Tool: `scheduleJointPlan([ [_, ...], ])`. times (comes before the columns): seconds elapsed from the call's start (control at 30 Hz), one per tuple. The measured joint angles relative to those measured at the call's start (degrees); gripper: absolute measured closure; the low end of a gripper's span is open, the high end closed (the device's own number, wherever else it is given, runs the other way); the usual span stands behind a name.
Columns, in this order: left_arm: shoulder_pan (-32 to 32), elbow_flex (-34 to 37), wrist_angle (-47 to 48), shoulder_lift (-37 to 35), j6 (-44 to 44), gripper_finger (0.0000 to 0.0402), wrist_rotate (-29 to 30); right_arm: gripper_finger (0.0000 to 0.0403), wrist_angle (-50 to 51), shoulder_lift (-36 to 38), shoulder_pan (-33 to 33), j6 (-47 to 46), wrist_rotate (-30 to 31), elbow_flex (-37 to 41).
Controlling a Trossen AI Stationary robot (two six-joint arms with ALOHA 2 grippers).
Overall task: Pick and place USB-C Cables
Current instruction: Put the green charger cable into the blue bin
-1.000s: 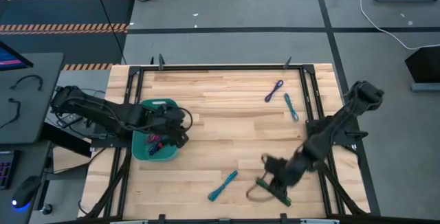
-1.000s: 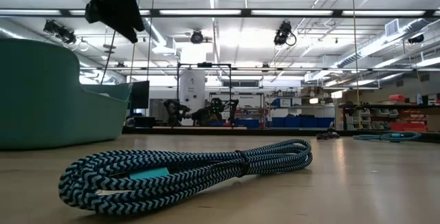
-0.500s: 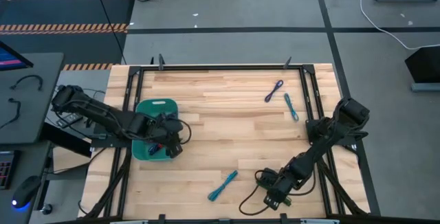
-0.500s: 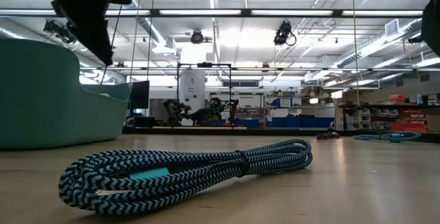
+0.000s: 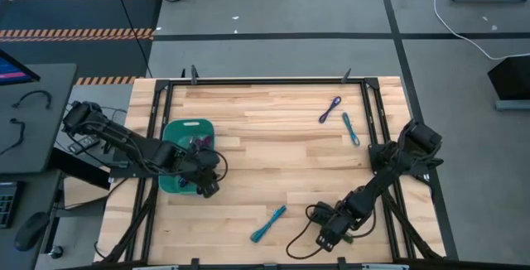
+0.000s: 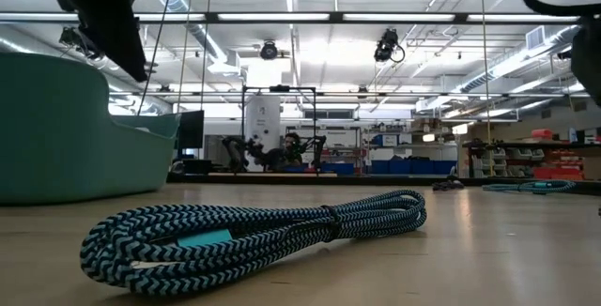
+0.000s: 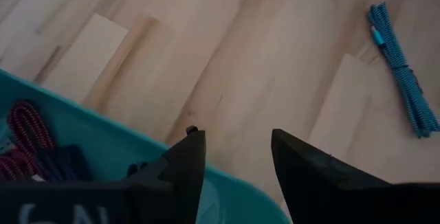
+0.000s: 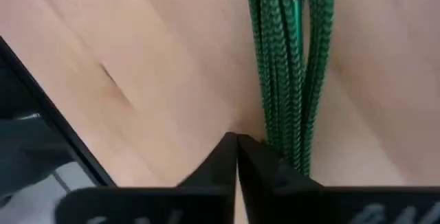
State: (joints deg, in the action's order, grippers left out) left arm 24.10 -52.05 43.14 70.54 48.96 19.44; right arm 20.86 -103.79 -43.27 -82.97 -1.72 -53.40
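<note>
- The left gripper hung at the lower right corner of the teal tray, in the left half of the high view; its fingers were spread apart with nothing between them.
- In the left wrist view, the tray's rim crossed the lower left of the frame, and a red-black cable and a dark blue cable lay inside it.
- The right gripper sat low over the table at the lower right of the high view, with its fingers pressed together at the table surface.
- A green cable lay on the wood just beside those closed fingers, running up the right wrist view; whether it touched them could not be told.
- A blue cable lay on the table at the lower middle of the high view, between the two grippers; it also filled the foreground of the low view as a long braided bundle.
- A purple cable and a teal cable lay near each other at the upper right of the table, well apart from both grippers.
</note>
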Motion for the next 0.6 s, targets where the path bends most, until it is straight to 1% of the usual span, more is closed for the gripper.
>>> scheduleJointPlan([
  [0.03,0.0,0.0,-0.59,0.0,0.0,0.023,0.02,0.0393,0.02,0.88,0.11,1.18,0.88,-0.03],
  [0.13,0.0,0.0,-2.8,0.0,0.02,0.023,0.05,0.0394,2.21,4.03,0.2,3.63,7.38,0.49],
  [0.23,-0.18,0.0,-5.35,0.0,0.03,0.023,0.36,0.0398,1.55,8.16,0.3,5.9,11.11,0.16],
  [0.3,-0.24,0.0,-6.88,0.0,0.03,0.023,0.82,0.0398,2.2,10.2,0.13,8.11,12.26,0.16],
  [0.4,-0.24,0.0,-9.36,0.0,0.01,0.023,2.18,0.0399,3.47,12.78,0.19,11.6,12.84,0.16],
  [0.47,-0.37,0.0,-10.66,0.0,0.02,0.023,2.97,0.0395,5.38,13.26,0.27,12.51,12.29,0.04],
  [0.53,-0.69,0.0,-11.83,0.0,-0.01,0.023,3.56,0.0378,9.08,12.99,0.22,12.49,9.88,0.16],
  [0.6,-1.26,0.0,-12.53,0.0,0.01,0.023,3.83,0.035,11.1,12.64,0.18,12.55,9.29,0.2],
])
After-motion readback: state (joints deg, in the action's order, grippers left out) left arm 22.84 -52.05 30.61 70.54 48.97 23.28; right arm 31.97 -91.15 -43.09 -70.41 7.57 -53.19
